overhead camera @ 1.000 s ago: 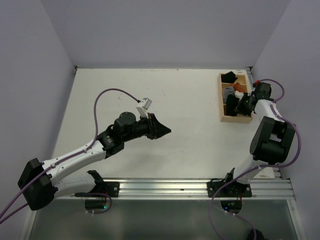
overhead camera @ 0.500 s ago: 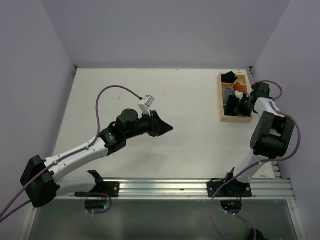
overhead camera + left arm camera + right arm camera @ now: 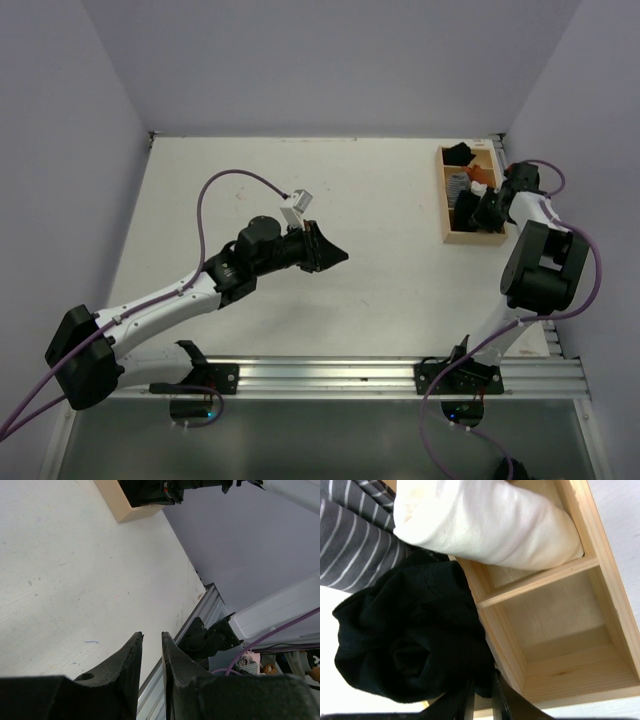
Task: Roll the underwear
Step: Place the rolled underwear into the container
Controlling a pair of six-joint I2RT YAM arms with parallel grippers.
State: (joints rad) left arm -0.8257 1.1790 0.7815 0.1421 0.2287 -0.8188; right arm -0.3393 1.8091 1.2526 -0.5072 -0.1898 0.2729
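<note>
Left arm (image 3: 170, 300) has advanced slightly; left fingers (image 3: 125, 675) narrowly apart, empty. Wooden tray (image 3: 600, 580) holds rolled underwear (image 3: 405, 645), striped roll (image 3: 350, 550), white roll (image 3: 485, 520). Right fingers (image 3: 507, 705): grip indeterminate.

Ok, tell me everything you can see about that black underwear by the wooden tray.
The underwear is plain black soft fabric, bunched into a loose roll with a spiral end showing. It lies against the wooden tray's inner wall, touching the grey striped cloth roll and close beside the white cloth roll. The right gripper has its tips at its edge; whether they pinch it is unclear.
</note>
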